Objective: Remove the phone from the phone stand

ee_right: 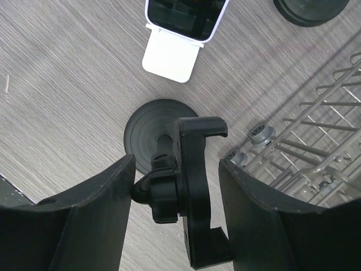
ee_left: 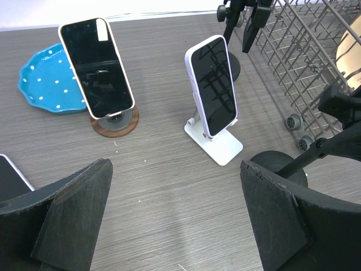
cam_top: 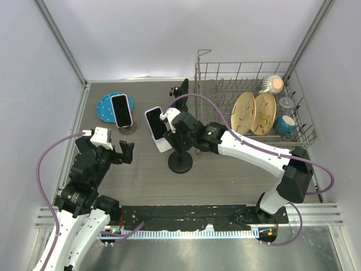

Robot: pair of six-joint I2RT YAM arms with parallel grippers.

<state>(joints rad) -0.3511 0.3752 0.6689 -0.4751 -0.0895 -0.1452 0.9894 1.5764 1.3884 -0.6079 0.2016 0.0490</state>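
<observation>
Right wrist: phone (ee_right: 187,16) beyond right tool (ee_right: 176,166), apart

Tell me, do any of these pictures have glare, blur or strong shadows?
Left wrist view: the white phone shows crisscross reflections on its dark screen. Right wrist view: the right hand's fingers loom soft near the lens, while the black holder between them looks sharper. Top view: even light, only faint shadows on the table.
</observation>
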